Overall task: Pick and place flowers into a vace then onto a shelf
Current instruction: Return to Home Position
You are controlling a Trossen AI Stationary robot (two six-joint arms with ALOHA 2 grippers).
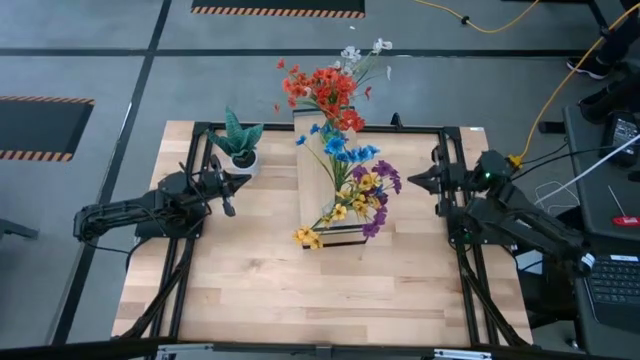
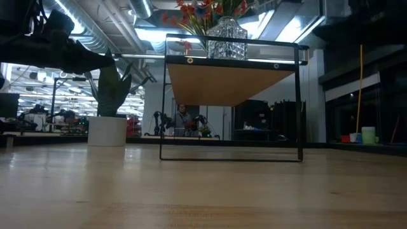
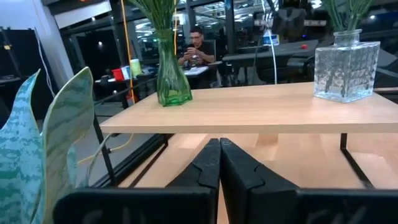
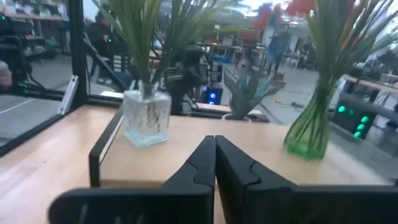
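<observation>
We find the left gripper [image 1: 228,196] above the tabletop [image 1: 300,300] with both fingers [image 3: 205,163] pressed together and nothing between them. The right gripper [image 1: 412,181] is in the same state: fingers [image 4: 200,160] shut tip to tip, holding nothing.

The shelf [image 1: 312,180] stands between the two grippers, directly ahead of each and clear of both. It carries two vases, a transparent vase [image 3: 346,68] and a green vase [image 3: 171,81], set well apart along it. Ahead of the left gripper, the green vase is off to one side and the transparent vase to the other. From the right gripper, the order is reversed.

The flowers [image 1: 345,152] stand with their stems in these vases. The red-orange [image 1: 322,88] and white [image 1: 352,52] heads are at the shelf's far end. The blue, purple [image 1: 386,178] and yellow [image 1: 340,212] heads are at its near end.

A spiky plant [image 1: 240,135] in a white pot [image 2: 107,130] stands just beside the left gripper, between it and the far corner of the shelf. Its leaves [image 3: 62,130] fill one edge of the left wrist view.

Beyond the shelf, far ahead of the left gripper, a person [image 3: 196,46] sits at a desk.
</observation>
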